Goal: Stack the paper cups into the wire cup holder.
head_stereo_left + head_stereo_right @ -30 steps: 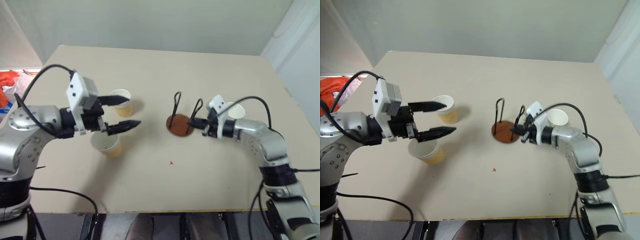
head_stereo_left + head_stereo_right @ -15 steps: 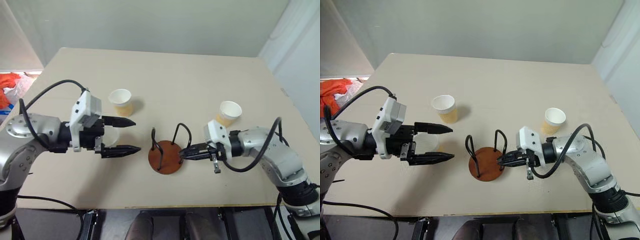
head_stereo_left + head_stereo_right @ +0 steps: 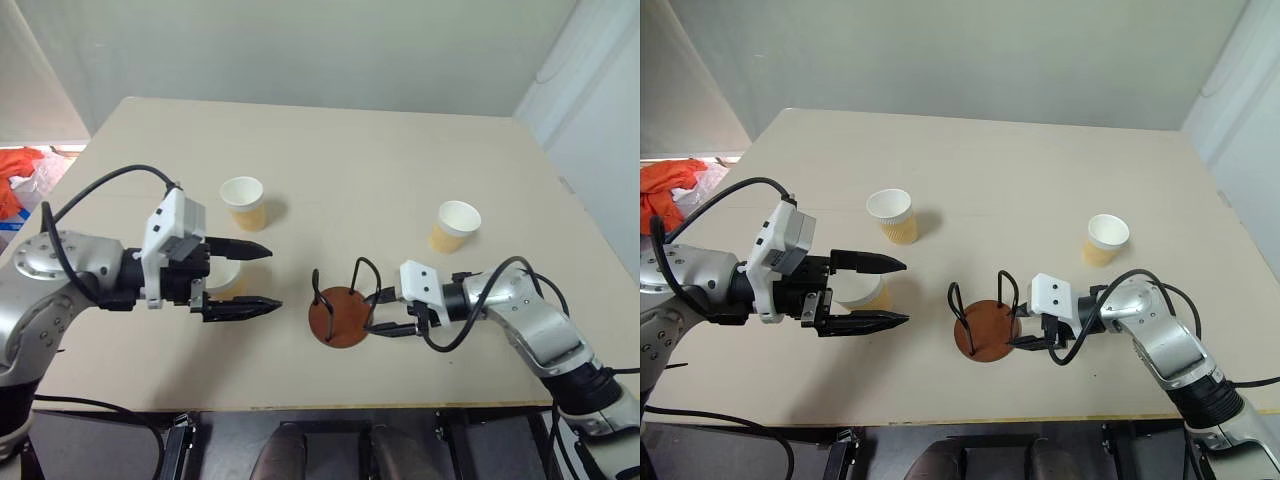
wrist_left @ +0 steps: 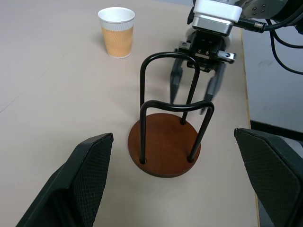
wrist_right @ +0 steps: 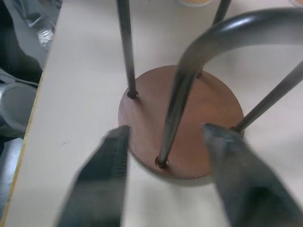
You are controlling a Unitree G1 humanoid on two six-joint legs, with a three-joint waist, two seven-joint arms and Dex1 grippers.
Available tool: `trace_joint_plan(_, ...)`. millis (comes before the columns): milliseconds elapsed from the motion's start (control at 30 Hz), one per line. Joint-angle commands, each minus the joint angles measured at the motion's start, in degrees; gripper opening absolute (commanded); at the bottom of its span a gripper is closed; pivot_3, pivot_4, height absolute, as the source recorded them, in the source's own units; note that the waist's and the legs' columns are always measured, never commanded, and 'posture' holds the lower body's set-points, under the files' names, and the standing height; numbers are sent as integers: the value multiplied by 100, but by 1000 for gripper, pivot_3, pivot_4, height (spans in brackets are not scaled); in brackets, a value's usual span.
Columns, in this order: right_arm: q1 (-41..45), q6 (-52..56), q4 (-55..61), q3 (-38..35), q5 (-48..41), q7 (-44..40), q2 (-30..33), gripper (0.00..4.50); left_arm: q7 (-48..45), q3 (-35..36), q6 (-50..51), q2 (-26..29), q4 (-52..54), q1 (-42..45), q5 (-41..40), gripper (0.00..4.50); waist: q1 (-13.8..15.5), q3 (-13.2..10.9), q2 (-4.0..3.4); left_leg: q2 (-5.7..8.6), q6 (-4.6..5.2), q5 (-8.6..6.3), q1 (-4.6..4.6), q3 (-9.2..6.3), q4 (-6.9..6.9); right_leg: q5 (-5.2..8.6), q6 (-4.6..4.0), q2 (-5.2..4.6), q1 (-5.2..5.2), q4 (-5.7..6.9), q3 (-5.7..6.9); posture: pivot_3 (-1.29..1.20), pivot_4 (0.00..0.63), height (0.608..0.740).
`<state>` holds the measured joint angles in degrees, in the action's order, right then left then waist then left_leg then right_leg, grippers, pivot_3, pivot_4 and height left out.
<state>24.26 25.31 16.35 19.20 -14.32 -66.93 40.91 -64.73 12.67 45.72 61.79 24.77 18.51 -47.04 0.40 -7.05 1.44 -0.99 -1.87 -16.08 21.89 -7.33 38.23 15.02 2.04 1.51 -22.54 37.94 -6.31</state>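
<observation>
Reddish-brown disc of wire cup holder (image 4: 164, 147) bears two black hoops.

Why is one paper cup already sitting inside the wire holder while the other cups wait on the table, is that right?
Not quite. The wire cup holder is empty: the left wrist view shows only its bare brown base between the hoops. All the paper cups wait on the table, like the far-right one.

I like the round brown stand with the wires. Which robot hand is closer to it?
The right gripper: its open fingers sit right at the wire cup holder. The left gripper hangs open farther off, on the holder's other side.
</observation>
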Motion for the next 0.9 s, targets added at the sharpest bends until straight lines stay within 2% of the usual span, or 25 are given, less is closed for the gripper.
trace_joint_plan(33, -63, -241, 241, -426, -244, -646, 644, 3989, -34, 68, -147, 59, -8, 150, 73, 4500, 18, 0, 0, 0, -4, 2, 1, 0, 1, 0, 0, 0, 1, -1, 0, 0, 150, 740)
trace_joint_plan(67, -46, -308, 194, -651, -308, -812, 913, 4355, 18, 81, -211, 35, -75, 214, 134, 4500, 30, 0, -1, 2, -6, 3, 4, 0, 0, 0, 0, 0, 0, -3, 0, 0, 150, 740)
trace_joint_plan(100, 32, -392, 52, -905, -291, -869, 1189, 4435, 124, 87, -317, -25, -169, 319, 236, 4500, 46, -2, -2, 3, -16, 9, 5, 0, 0, 0, 0, -1, 0, -4, -1, 0, 150, 740)
trace_joint_plan(200, 551, -586, -593, -1557, -287, -972, 1822, 4435, 441, 34, -585, -277, -409, 657, 496, 4500, 51, -3, -5, 6, -37, 21, 6, 1, 0, 0, -1, -4, -1, -4, -7, 0, 150, 740)
trace_joint_plan(333, 1717, -1036, -1649, -1529, 189, -1100, 2191, 4435, 573, -239, -624, -541, -473, 1001, 633, 4500, 15, -3, -4, 3, -4, 5, 1, 2, -10, -8, -9, -2, -7, 2, -9, 0, 150, 740)
trace_joint_plan(433, 2491, -1427, -2501, -1045, 755, -1121, 1932, 4435, 491, -419, -617, -612, -466, 1085, 669, 4500, -21, -3, -4, -6, -3, 7, -2, 2, -17, -11, -12, 9, -11, 2, -8, 0, 150, 740)
trace_joint_plan(600, 3084, -2155, -3820, -377, 1533, -1185, 1272, 4435, 433, -482, -503, -668, -424, 1225, 507, 4500, -28, -4, -7, -17, -1, 6, 4, -1, -18, -12, -13, 17, -19, -1, -6, 0, 150, 740)
trace_joint_plan(667, 3259, -2412, -4326, -235, 1767, -1156, 1081, 4435, 410, -435, -461, -625, -360, 1261, 429, 4500, -11, -10, -16, -16, -9, 10, 16, 0, -18, -13, -11, 17, -31, 0, -7, 0, 150, 740)
trace_joint_plan(733, 3388, -2635, -4702, -157, 1927, -1138, 961, 4435, 405, -392, -442, -564, -291, 1256, 410, 4500, 27, -16, -26, -15, -56, 37, 23, 0, -18, -13, -10, 16, -34, -1, -8, 0, 150, 740)
trace_joint_plan(867, 3538, -2942, -5287, -58, 2164, -1113, 724, 4435, 456, -229, -377, -443, -121, 1121, 329, 4500, 43, -17, -27, -16, -57, 38, 40, 0, -22, -13, -10, 16, -47, -7, -7, 0, 150, 740)
trace_joint_plan(900, 3558, -3022, -5407, -39, 2242, -1088, 689, 4268, 481, -207, -364, -435, -94, 1088, 322, 4500, 44, -17, -27, -16, -57, 37, 40, 0, -22, -13, -10, 16, -47, -10, -7, 0, 150, 740)
